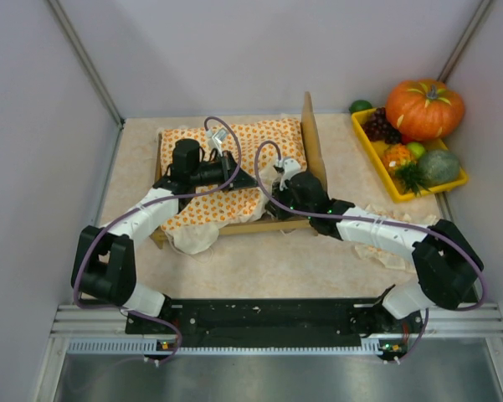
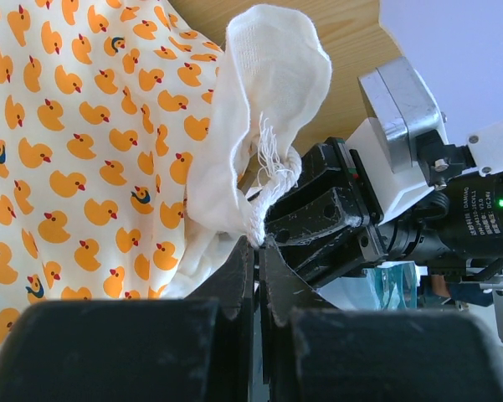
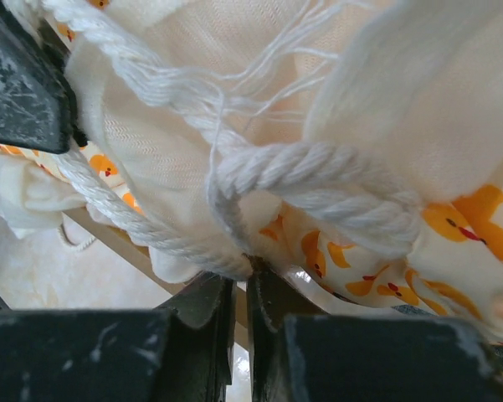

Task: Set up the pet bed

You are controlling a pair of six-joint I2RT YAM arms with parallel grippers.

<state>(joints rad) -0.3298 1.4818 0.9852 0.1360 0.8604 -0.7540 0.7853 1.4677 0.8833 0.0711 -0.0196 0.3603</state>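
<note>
Up by the headboard (image 1: pixel 313 138) of the pet bed (image 1: pixel 251 228), mid-table, left gripper (image 2: pixel 257 251) pinches a white cord (image 2: pixel 268 100) of the bedspread (image 2: pixel 84 167) and right gripper (image 3: pixel 241 280) nips a white cord (image 3: pixel 318 163) at the very tips, so pull unevenly and a hold could slip or the light frame skid!

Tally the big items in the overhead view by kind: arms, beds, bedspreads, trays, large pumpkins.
arms: 2, left arm and right arm
pet bed: 1
bedspread: 1
yellow tray: 1
pumpkin: 1
Total: 6
</note>
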